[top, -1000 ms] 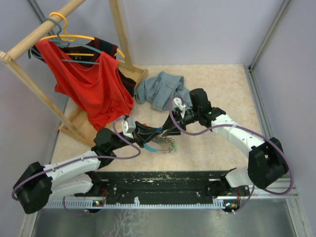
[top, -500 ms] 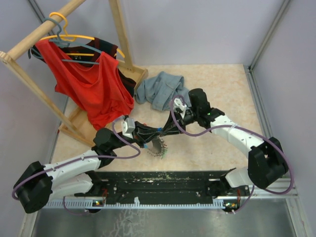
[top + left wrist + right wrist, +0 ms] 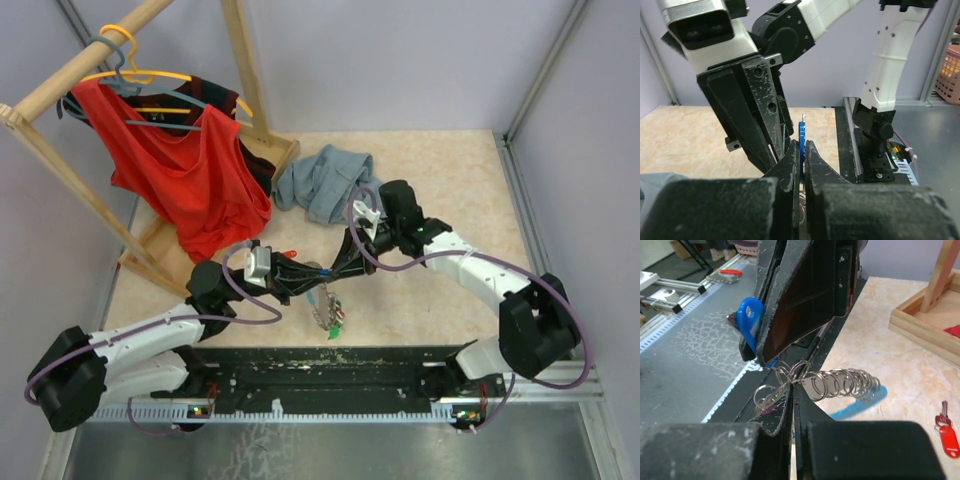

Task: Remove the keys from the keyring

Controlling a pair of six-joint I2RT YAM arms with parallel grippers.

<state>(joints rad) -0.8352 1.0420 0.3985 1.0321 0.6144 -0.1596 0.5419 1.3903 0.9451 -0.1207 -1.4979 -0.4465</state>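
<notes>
left claw clamped on blue key | right claw pinched shut on keyring chain, mid-air between arms | red key loose on counter | green key, seemingly blue too, yet to detach

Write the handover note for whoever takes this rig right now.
Left gripper: jaws shut on a blue key, held above the table.
Right gripper: jaws shut on the keyring at its chain of metal rings, close beside the left jaws.
Done: one red key lies loose on the table.
Left: the blue key looks attached to the rings; a green key and others hang from the chain below the grippers.
</notes>
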